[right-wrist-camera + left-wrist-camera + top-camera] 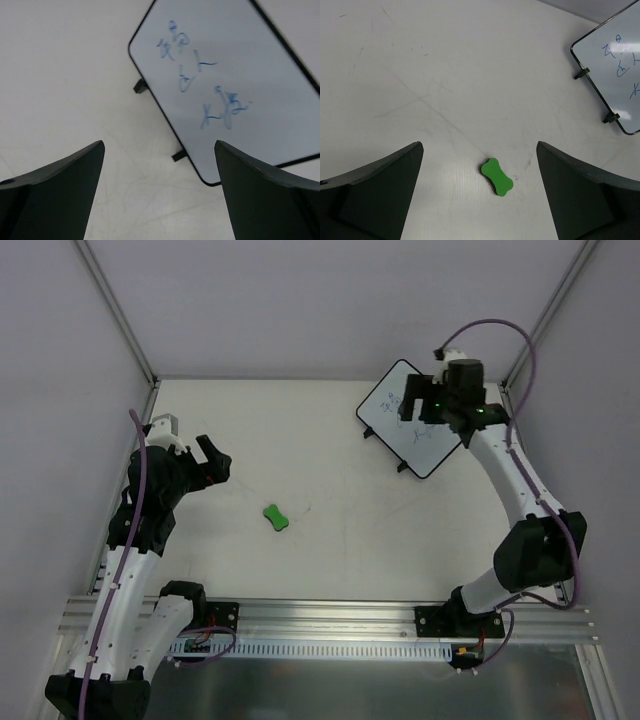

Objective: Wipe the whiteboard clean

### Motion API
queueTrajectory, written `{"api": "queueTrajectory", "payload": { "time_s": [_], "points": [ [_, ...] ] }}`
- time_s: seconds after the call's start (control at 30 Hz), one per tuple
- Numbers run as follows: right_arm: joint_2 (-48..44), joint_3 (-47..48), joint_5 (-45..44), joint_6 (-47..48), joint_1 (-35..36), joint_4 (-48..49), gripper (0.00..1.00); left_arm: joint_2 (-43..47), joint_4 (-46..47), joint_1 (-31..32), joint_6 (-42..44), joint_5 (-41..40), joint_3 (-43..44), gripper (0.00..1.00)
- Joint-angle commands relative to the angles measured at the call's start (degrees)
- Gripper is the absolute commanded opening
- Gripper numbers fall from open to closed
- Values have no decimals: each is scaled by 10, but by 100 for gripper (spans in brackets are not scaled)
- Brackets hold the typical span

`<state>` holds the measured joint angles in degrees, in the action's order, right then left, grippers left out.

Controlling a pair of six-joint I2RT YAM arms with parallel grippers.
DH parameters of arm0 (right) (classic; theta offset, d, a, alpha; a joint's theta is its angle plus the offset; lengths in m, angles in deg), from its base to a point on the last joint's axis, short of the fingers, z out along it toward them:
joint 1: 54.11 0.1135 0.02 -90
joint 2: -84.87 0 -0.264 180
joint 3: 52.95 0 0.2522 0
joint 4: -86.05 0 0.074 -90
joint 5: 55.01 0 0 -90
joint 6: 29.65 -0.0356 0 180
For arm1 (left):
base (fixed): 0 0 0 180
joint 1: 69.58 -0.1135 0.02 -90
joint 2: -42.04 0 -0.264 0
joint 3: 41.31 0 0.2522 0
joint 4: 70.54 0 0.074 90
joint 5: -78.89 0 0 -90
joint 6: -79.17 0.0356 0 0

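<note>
The whiteboard (393, 412) lies flat at the far right of the table, tilted, with blue scribbles on it; it also shows in the right wrist view (235, 85) and at the left wrist view's right edge (620, 65). The green peanut-shaped eraser (275, 518) lies mid-table, between and ahead of the left fingers (497, 177). My left gripper (213, 459) is open and empty, left of the eraser. My right gripper (421, 406) is open and empty, hovering over the whiteboard and hiding its middle.
The white table (300, 440) is walled by grey panels at the back and sides. An aluminium rail (330, 615) runs along the near edge by the arm bases. Two small black tabs (140, 86) stick out from the whiteboard's left edge.
</note>
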<state>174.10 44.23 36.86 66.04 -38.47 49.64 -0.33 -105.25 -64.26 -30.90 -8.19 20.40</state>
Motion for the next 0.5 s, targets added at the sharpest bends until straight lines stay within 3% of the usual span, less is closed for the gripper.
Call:
{"api": "queueTrajectory", "payload": {
  "time_s": [0.0, 0.07, 0.17, 0.33, 0.47],
  "points": [
    [-29, -24, 173, 30, -125, -10, 94, 10, 1, 5, -5, 8, -6, 99],
    [-29, -21, 230, 29, -207, -9, 91, 7, 1, 5, -3, 10, -6, 99],
    [-20, -16, 260, 53, -265, -9, 86, 3, 2, 5, 5, 15, -1, 99],
    [23, 1, 316, 99, -321, -11, 86, -9, 2, 5, 19, 17, 9, 99],
    [91, 26, 448, 113, -372, -12, 81, -19, 3, 5, 37, 65, 21, 99]
  ]
}}
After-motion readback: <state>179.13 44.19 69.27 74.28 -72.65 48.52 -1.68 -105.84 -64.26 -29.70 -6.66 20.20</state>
